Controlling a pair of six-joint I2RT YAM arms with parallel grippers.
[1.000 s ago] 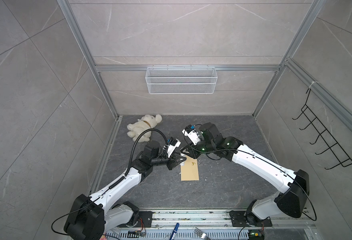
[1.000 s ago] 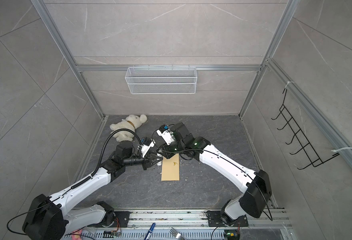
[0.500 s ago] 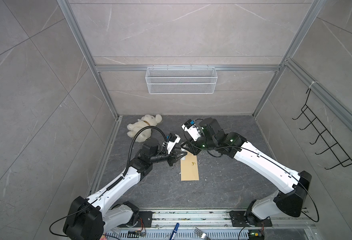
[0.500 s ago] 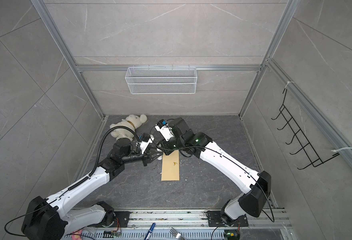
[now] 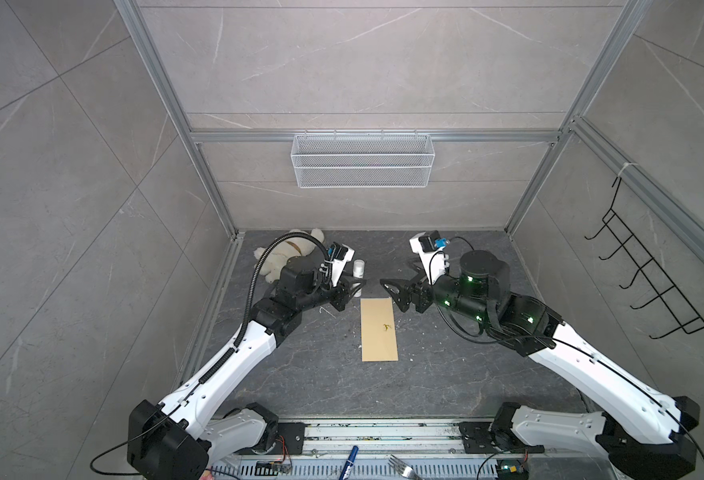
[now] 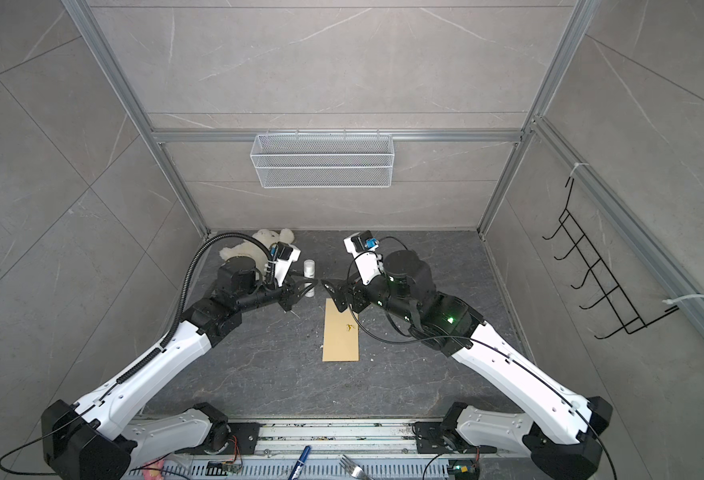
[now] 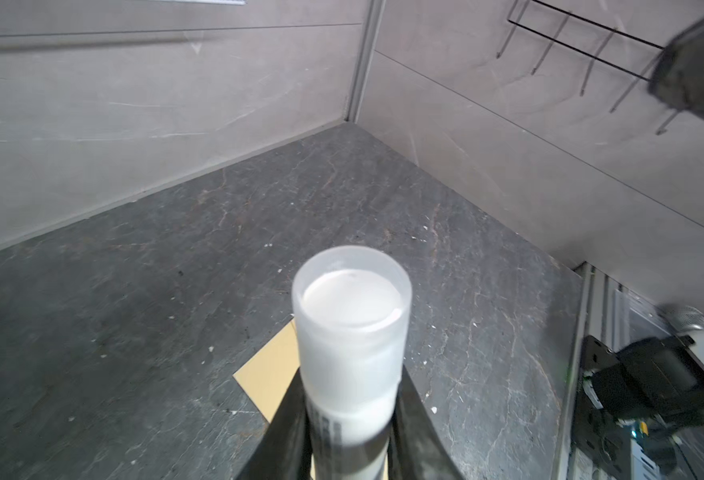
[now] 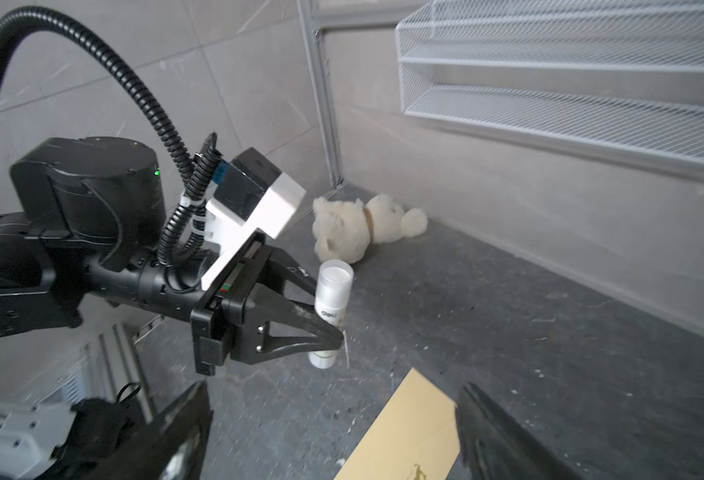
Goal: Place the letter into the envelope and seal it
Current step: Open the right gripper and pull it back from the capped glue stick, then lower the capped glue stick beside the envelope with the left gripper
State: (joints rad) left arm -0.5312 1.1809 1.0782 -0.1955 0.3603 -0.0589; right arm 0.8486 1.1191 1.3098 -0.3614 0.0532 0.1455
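Observation:
The plain tan envelope (image 5: 379, 328) (image 6: 341, 330) lies flat on the dark floor in the middle, with a small yellow mark on it. The letter does not show in any view. My left gripper (image 5: 356, 287) (image 7: 350, 390) is shut on an upright white glue stick (image 5: 358, 268) (image 7: 352, 324) (image 8: 333, 291), just left of the envelope's far end. My right gripper (image 5: 400, 277) (image 8: 333, 390) stands open and empty over the envelope's far end (image 8: 408, 432), facing the left gripper (image 8: 325, 309) across a short gap.
A cream teddy bear (image 5: 288, 253) (image 8: 358, 232) lies in the back left corner. A white wire basket (image 5: 362, 166) hangs on the back wall and a black hook rack (image 5: 653, 282) on the right wall. A fork (image 5: 400, 471) and a blue pen (image 5: 348, 461) lie on the front rail.
My right gripper, shut close to the left gripper a second ago, has opened wide and drawn back to the right. The left gripper keeps the glue stick and has risen a little.

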